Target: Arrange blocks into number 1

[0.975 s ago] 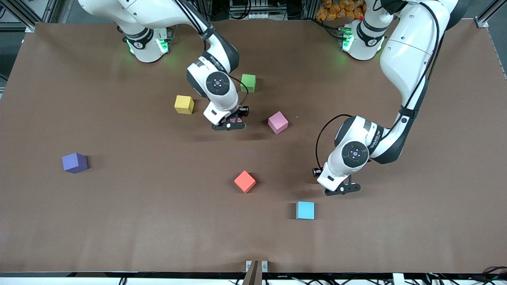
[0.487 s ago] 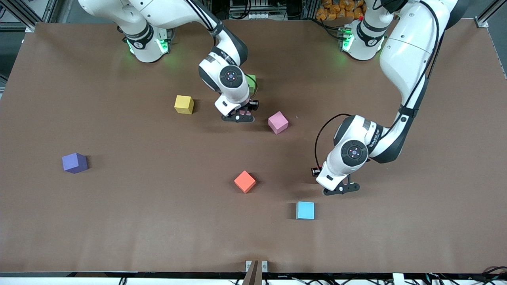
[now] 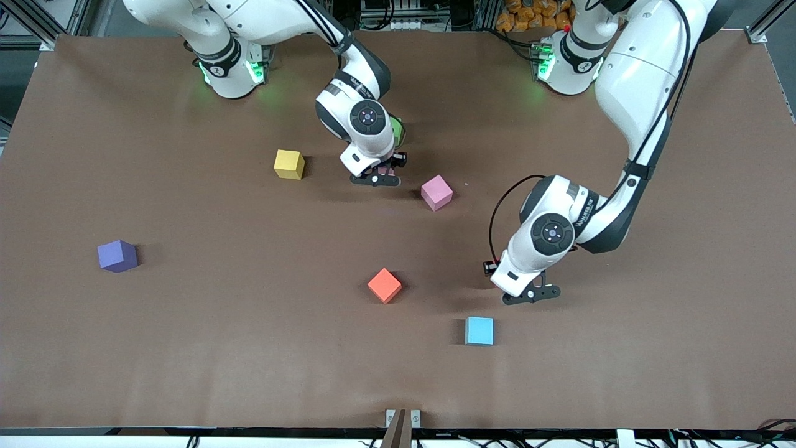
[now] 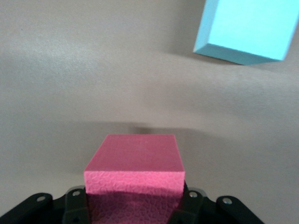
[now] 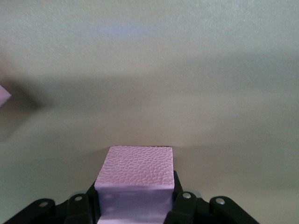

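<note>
The right tool [image 3: 377, 177] has carried its pale pink block [image 5: 135, 175] toward the green block [image 3: 396, 127] (left tool [image 3: 530, 292] grips a hot-pink block [image 4: 135, 170]).

Jaws clamp a pink block [image 4: 135, 161] near a light blue cube [image 4: 245, 28].

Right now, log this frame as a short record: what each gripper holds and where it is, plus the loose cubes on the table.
left gripper: shut on a deep pink cube, above the table near the light blue cube
right gripper: shut on a pale pink cube, above the table between the yellow cube and the loose pink cube
green cube: mostly hidden by the right arm
orange-red cube: loose, mid-table
purple cube: toward the right arm's end
arrangement: no digit formed yet
</note>
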Controlling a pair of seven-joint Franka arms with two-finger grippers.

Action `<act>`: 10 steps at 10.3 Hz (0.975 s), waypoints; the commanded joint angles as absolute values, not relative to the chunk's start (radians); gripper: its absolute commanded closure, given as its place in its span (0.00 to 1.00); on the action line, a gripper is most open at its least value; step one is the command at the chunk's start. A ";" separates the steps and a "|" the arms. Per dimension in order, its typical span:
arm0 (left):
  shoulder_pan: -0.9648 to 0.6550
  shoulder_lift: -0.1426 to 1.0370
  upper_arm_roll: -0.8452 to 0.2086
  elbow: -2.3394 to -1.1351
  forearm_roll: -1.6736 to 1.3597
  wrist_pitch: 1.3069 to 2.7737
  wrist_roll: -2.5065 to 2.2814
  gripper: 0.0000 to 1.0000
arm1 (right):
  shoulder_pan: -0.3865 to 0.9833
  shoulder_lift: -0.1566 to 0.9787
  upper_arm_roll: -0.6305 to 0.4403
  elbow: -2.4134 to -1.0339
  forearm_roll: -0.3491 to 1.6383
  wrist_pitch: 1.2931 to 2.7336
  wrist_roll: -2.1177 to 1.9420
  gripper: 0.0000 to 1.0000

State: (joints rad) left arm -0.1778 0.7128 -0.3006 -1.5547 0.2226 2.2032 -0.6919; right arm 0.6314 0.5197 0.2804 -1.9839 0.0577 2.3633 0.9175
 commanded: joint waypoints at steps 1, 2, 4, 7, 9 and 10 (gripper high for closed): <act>-0.202 0.680 -0.320 -1.572 0.249 2.200 -0.748 1.00 | 0.632 0.514 0.304 -2.003 0.057 2.368 0.963 1.00; -0.201 0.673 -0.346 -1.572 0.244 2.200 -0.755 1.00 | 0.632 0.514 0.314 -2.005 0.057 2.368 0.969 1.00; -0.206 0.670 -0.354 -1.569 0.245 2.200 -0.768 1.00 | 0.632 0.511 0.330 -2.008 0.057 2.365 0.976 1.00; -0.206 0.670 -0.360 -1.566 0.247 2.200 -0.769 1.00 | 0.630 0.509 0.331 -2.028 0.051 2.365 0.976 1.00; -0.207 0.670 -0.362 -1.565 0.247 2.200 -0.779 1.00 | 0.630 0.514 0.331 -2.036 0.051 2.371 0.976 0.93; -0.207 0.670 -0.362 -1.565 0.247 2.200 -0.781 1.00 | 0.630 0.514 0.331 -2.034 0.051 2.372 0.976 0.81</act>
State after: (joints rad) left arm -0.2094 0.6875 -0.3549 -1.5540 0.2227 2.2032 -0.7472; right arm 0.6316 0.5198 0.3258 -1.9996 0.0572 2.3640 0.9547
